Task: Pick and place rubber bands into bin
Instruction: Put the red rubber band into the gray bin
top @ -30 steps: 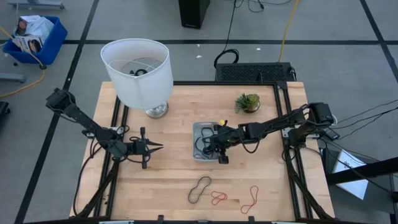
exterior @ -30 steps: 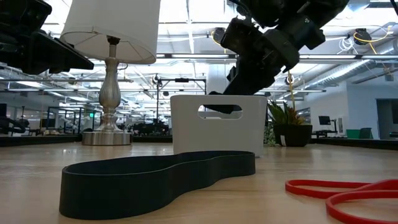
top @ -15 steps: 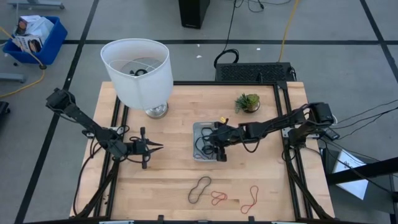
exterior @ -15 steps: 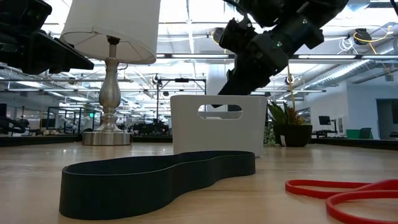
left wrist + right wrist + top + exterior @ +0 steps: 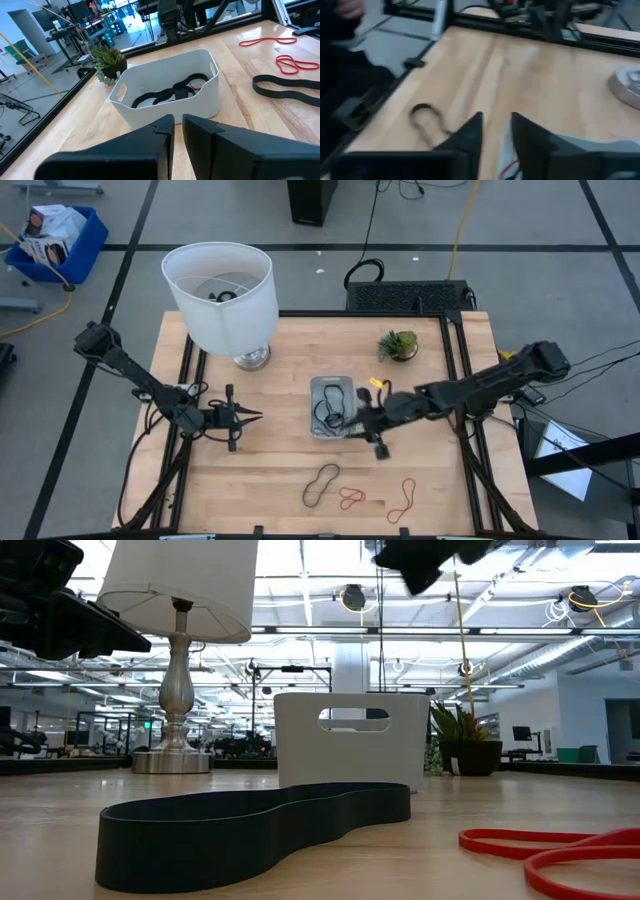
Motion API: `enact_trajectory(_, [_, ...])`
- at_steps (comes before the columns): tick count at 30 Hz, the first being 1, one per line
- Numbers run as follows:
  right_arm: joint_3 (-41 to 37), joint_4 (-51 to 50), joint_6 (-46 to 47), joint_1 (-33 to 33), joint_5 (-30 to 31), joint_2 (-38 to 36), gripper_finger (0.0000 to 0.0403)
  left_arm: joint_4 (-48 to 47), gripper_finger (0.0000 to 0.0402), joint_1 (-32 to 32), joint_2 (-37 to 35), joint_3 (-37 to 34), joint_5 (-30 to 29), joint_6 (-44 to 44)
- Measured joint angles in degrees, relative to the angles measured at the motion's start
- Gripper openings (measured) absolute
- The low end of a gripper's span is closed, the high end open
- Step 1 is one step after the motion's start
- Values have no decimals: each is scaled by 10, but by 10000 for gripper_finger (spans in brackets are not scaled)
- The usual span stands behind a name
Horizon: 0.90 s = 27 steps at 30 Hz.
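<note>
Judging progress as partial: the bin (image 5: 331, 406) at mid-bench already holds dark bands (image 5: 172, 93) with a trace of red among them. Three rubber bands lie loose near the front edge: a black one (image 5: 321, 484), a small red one (image 5: 351, 498) just beside it, and a longer red one (image 5: 402, 500) farther right.

The right tool (image 5: 378, 437) hangs just off the bin's front right corner, fingers slightly parted and empty. The left tool (image 5: 243, 417) waits well left of the bin, fingers a narrow slit apart, holding nothing.

A lamp (image 5: 222, 297) and a potted plant (image 5: 399, 345) stand toward the rear, clear of the route from loose bands to bin. No obstruction noted.
</note>
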Motion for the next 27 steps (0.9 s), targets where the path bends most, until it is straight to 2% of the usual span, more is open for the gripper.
enact_trajectory(4, [0, -71, 0, 65, 0, -20, 12, 0, 47, 0, 0, 0, 0, -2])
enact_trajectory(8, [0, -128, 21, 129, 2, -21, 20, 1, 47, 0, 0, 0, 0, -3])
enact_trajectory(11, [0, -141, 35, 169, 27, -22, 19, 0, 47, 0, 0, 0, -1, -2])
enact_trajectory(15, [-6, -155, -29, 202, 66, -29, 4, 1, 47, 0, 0, 0, -1, 15])
enact_trajectory(20, [-92, -19, -98, 169, 103, -88, 2, 2, 47, 0, 0, 0, -1, 17])
enact_trajectory(24, [-197, 37, -106, 109, 88, -174, 1, 1, 47, 0, 0, 0, -1, 23])
enact_trajectory(27, [-261, 72, -78, 49, 75, -263, 1, 1, 47, 0, 0, 0, -4, 39])
